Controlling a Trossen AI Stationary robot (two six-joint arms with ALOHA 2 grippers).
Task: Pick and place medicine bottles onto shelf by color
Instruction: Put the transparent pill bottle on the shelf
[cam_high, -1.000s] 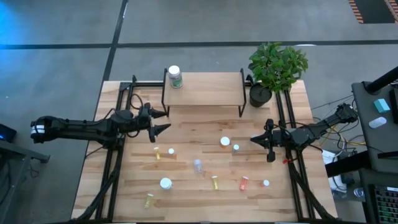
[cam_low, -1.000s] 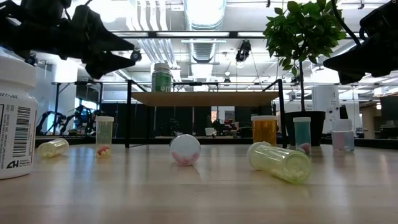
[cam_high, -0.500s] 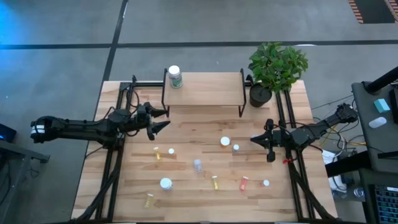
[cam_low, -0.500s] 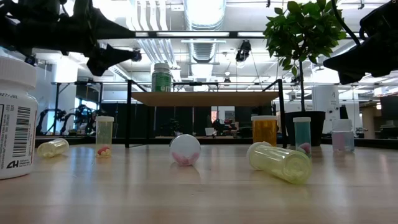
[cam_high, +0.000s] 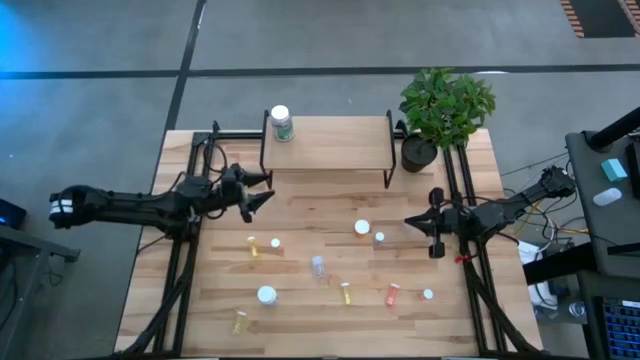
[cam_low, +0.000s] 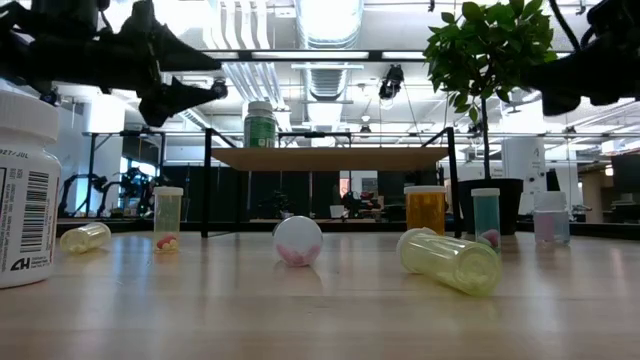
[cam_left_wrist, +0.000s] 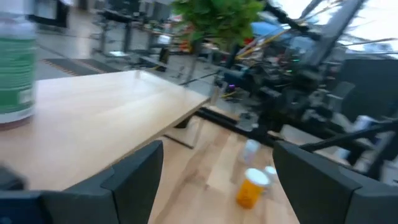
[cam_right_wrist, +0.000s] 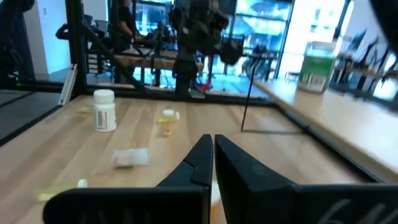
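Note:
The shelf (cam_high: 328, 143) stands at the table's far side, with one green white-capped bottle (cam_high: 281, 122) upright on its left end. Several small bottles lie or stand on the table, among them a white-capped one (cam_high: 361, 227), a clear one (cam_high: 318, 265), a yellow one (cam_high: 345, 293) and an orange one (cam_high: 392, 294). My left gripper (cam_high: 265, 188) is open and empty, above the table just left of the shelf's near left leg; its wrist view (cam_left_wrist: 217, 180) looks along the shelf top. My right gripper (cam_high: 407, 222) is shut and empty, right of the white-capped bottle.
A potted plant (cam_high: 440, 110) stands at the shelf's right end. A large white bottle (cam_low: 25, 190) stands close to the low camera. Black rails run along the table's left (cam_high: 185, 260) and right (cam_high: 470, 270) sides.
My left gripper has gone a little toward the table's far edge, nearer the shelf's left end, and risen slightly. My right gripper has risen a little. No bottle has moved.

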